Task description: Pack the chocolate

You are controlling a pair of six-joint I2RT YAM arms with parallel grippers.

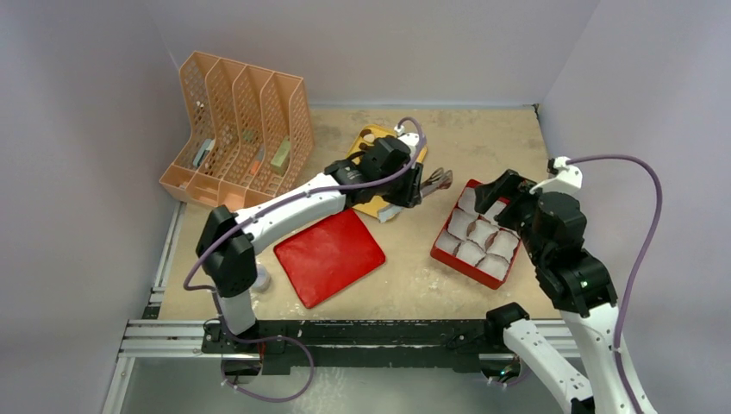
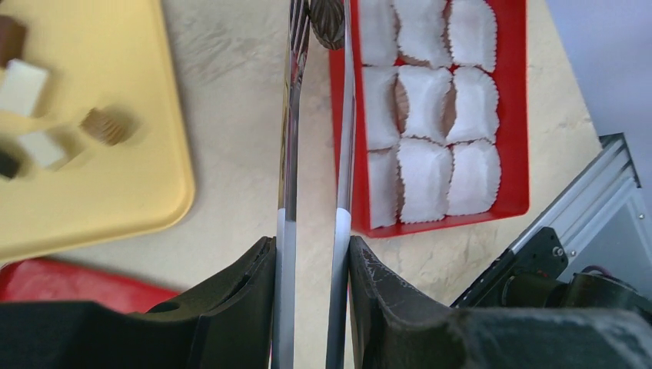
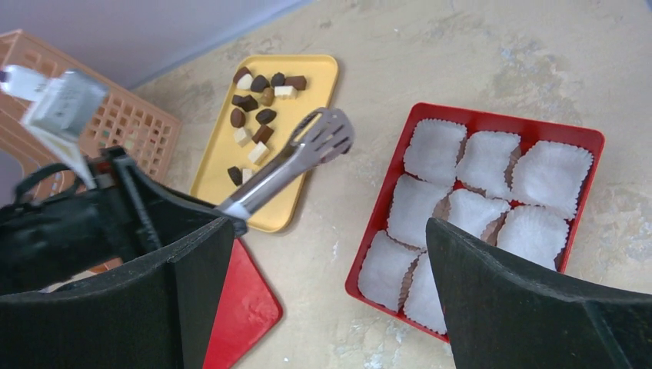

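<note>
The left tool pinches the tongs by their handles, the tips over the table. The chocolate lies on the yellow tray, at ten o'clock from the red box of paper cups. The right tool hangs spread wide above that box.
</note>
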